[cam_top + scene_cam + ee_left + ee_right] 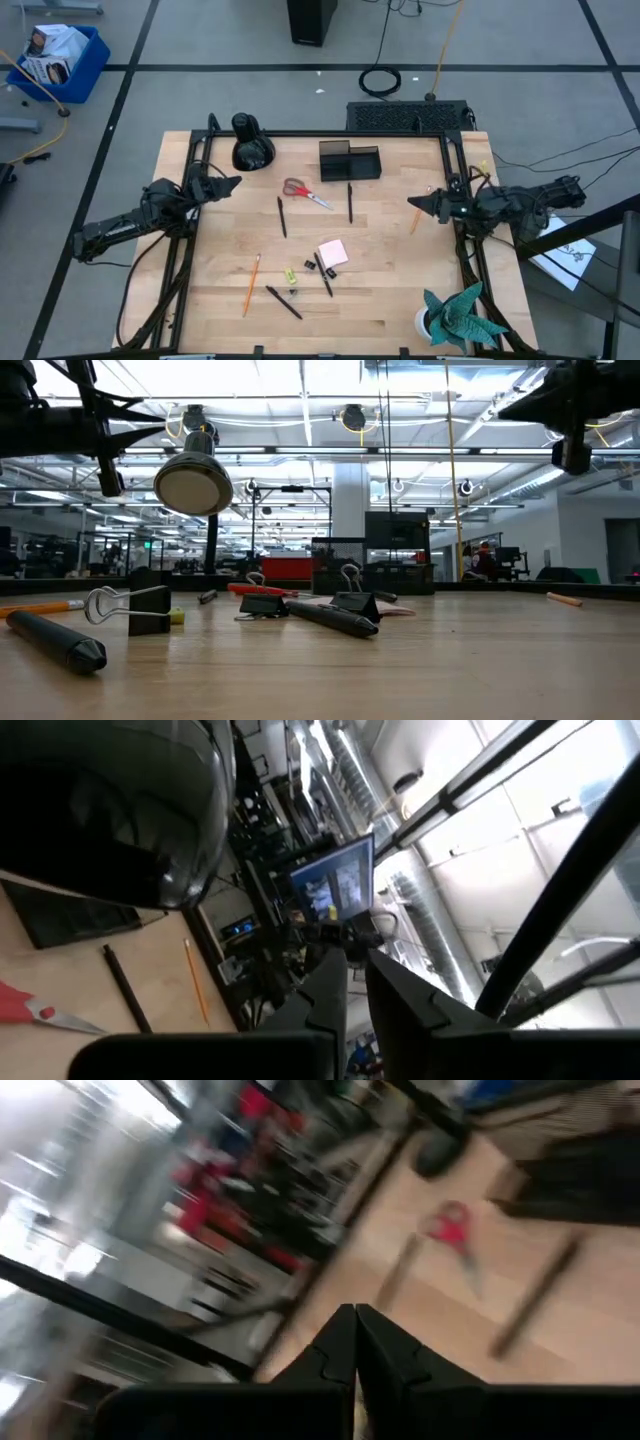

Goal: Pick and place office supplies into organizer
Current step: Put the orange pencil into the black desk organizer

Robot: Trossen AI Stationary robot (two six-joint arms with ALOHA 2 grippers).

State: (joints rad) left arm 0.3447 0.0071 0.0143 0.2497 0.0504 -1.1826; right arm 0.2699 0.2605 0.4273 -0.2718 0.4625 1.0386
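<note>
High view: left gripper [236, 182] nearly closed, right gripper [412, 203] closed, both empty; scissors [306, 193] between them, organizer [350, 161] beyond, unfilled; supplies likely awaiting pickup.

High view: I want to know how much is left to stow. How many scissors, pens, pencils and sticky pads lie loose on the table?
Scissors: 1
Black pens: 4
Pencils: 2
Pink sticky pad: 1
Total: 8
</note>
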